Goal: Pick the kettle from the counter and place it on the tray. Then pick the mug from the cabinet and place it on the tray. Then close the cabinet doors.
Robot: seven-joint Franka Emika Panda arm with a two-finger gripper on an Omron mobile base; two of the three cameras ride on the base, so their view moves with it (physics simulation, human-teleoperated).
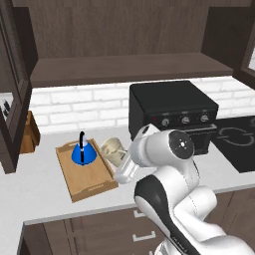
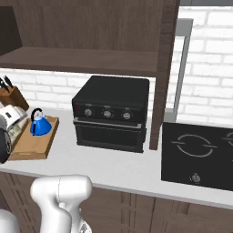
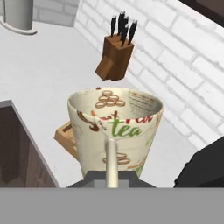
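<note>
So the mug [image 1: 113, 149] is clamped in the jaws of the gripper [image 1: 121, 163], carried in the air right at the near-right edge of the tray [image 1: 94, 188]. The kettle [image 1: 82, 153] already sits in the tray's far half, to the left of the mug. I'd say the open spot is the near half, so the mug needs to go left and down, staying off that kettle handle.
</note>
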